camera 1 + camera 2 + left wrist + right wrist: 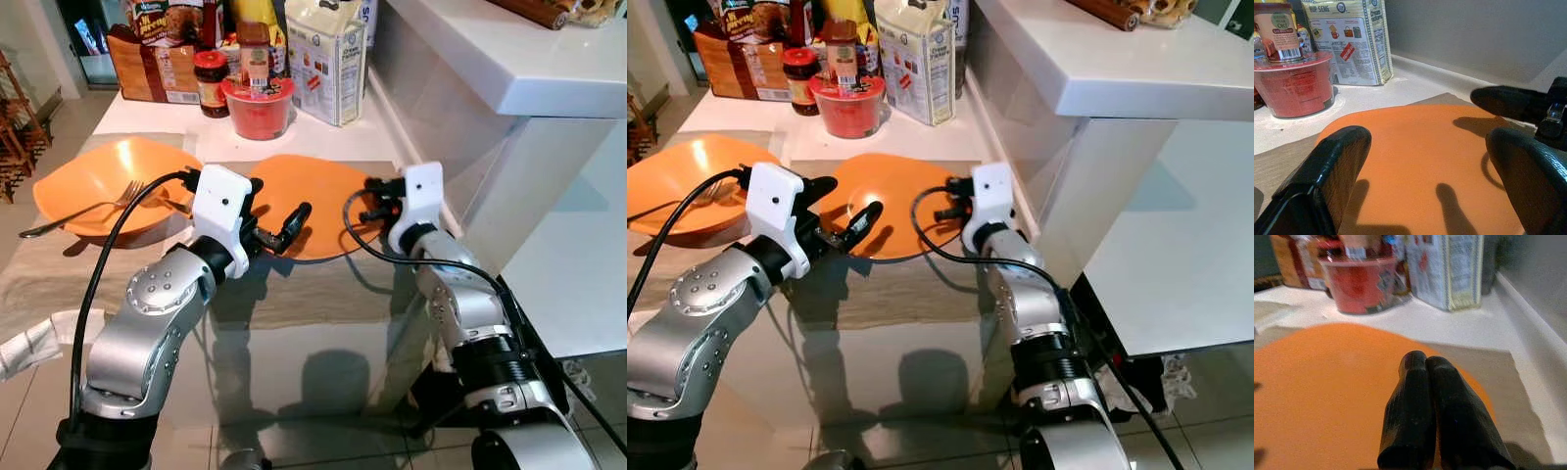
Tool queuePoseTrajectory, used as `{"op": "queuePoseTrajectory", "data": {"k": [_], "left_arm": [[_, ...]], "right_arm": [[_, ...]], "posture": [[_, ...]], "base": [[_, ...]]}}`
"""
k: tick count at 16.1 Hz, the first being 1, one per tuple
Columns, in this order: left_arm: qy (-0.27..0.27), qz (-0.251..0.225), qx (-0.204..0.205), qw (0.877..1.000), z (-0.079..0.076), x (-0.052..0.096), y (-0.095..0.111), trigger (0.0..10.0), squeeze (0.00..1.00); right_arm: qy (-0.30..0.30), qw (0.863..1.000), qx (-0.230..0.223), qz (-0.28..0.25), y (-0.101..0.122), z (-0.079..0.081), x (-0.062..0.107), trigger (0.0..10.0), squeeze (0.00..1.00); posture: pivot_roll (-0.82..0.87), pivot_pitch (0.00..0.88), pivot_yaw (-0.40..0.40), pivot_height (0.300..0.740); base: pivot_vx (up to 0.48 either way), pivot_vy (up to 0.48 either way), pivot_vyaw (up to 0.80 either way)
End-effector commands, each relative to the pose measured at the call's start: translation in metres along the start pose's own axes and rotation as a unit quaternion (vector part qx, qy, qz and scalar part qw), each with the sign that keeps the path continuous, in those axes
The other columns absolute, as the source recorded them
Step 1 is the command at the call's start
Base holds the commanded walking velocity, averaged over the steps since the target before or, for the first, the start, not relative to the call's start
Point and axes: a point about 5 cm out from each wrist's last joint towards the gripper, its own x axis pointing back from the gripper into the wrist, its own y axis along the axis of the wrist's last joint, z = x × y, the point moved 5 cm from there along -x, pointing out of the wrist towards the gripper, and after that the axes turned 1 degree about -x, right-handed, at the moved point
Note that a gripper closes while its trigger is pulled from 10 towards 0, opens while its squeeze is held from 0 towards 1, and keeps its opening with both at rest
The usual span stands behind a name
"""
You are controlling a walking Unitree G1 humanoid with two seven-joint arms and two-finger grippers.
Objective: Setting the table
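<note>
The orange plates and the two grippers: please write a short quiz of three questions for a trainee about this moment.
1. True or false: the right gripper has its two black fingers pressed together.
2. Where does the metal fork lie?
A. in the deep orange bowl-shaped plate
B. on the flat round orange plate
C. on the white counter
3. Fill in: the left gripper is ___ above the flat round orange plate.

Key: 1 true. 2 A. 3 open, with nothing between its fingers.
</note>
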Motion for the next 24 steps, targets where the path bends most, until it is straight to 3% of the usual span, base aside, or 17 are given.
{"op": "queuePoseTrajectory", "data": {"k": [1, 5, 7, 9, 13, 16, 18, 24], "left_arm": [[0.009, 0.0, -0.006, 1.0, 0.004, -0.002, 0.002, 10.0, 0.0], [0.045, 0.033, -0.003, 0.998, 0.02, -0.003, -0.012, 10.0, 0.0], [0.09, 0.072, 0.012, 0.993, 0.045, -0.002, -0.029, 10.0, 0.0], [0.103, 0.091, 0.027, 0.99, 0.052, 0.0, -0.039, 10.0, 0.0], [0.109, 0.097, 0.052, 0.988, 0.054, -0.002, -0.044, 10.0, 0.0], [0.112, 0.097, 0.075, 0.986, 0.054, -0.003, -0.047, 10.0, 0.0], [0.102, 0.095, 0.105, 0.985, 0.049, -0.006, -0.048, 10.0, 0.0], [0.099, 0.1, 0.182, 0.973, 0.047, -0.008, -0.053, 10.0, 0.0]], "right_arm": [[0.0, 0.999, -0.005, -0.038, 0.018, -0.001, 0.001, 10.0, 0.0], [-0.007, 0.997, -0.014, -0.075, 0.032, -0.004, 0.002, 10.0, 0.0], [-0.006, 0.997, -0.016, -0.071, 0.028, -0.003, 0.003, 10.0, 0.0], [-0.006, 0.998, -0.02, -0.067, 0.024, -0.001, 0.004, 10.0, 0.0], [0.002, 0.996, -0.028, -0.081, 0.029, 0.001, 0.013, 10.0, 0.0], [0.002, 0.997, -0.027, -0.077, 0.032, -0.009, 0.028, 10.0, 0.0], [0.002, 0.997, -0.029, -0.067, 0.03, -0.017, 0.048, 10.0, 0.0], [0.08, 0.994, -0.055, -0.047, 0.039, 0.002, 0.082, 10.0, 0.0]], "posture": [[0.18, 0.0, -0.035, 0.74], [0.18, 0.0, -0.04, 0.74], [0.18, 0.0, -0.043, 0.74], [0.18, 0.0, -0.043, 0.74], [0.17, 0.0, -0.048, 0.74], [0.15, 0.0, -0.05, 0.74], [0.12, 0.0, -0.046, 0.74], [0.09, 0.0, -0.05, 0.74]], "base": [[0.0, 0.0, 0.0], [0.0, 0.0, 0.0], [0.0, 0.0, 0.0], [0.0, 0.0, 0.0], [0.0, 0.0, 0.0], [0.0, 0.0, 0.0], [0.0, 0.0, 0.0], [0.0, 0.0, 0.0]]}}
